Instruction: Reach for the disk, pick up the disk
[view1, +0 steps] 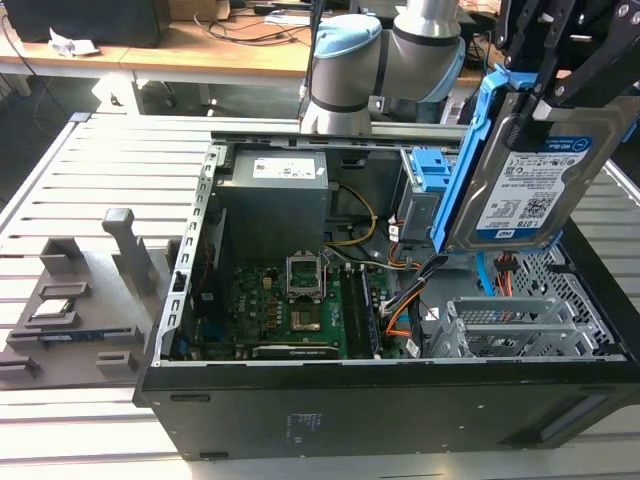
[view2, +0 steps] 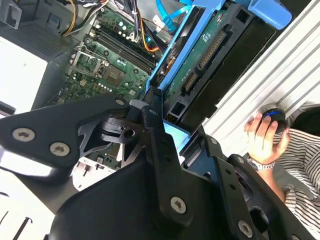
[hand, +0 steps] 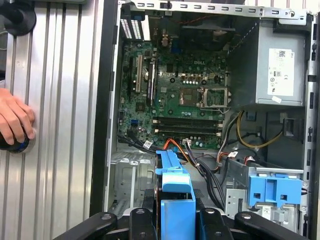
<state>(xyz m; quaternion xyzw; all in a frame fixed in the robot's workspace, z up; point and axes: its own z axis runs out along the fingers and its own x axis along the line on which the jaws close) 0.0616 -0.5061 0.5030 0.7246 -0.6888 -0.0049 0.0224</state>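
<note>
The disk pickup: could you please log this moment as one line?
stage: lifted | gripper: shut on disk | disk: held above open computer case, clear of it | hand: on table beside case

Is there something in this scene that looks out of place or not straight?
Yes. The disk is not seated in the open computer case: it hangs tilted above the drive bay, clamped in the gripper. In the first wrist view, a person's hand rests on a dark round object on the table beside the case, close to the work.

Robotics lab or workshop, open computer case (view1: 400, 400) on slatted metal workbench (view1: 100, 170), cluttered wooden desks (view1: 180, 45) behind
</note>
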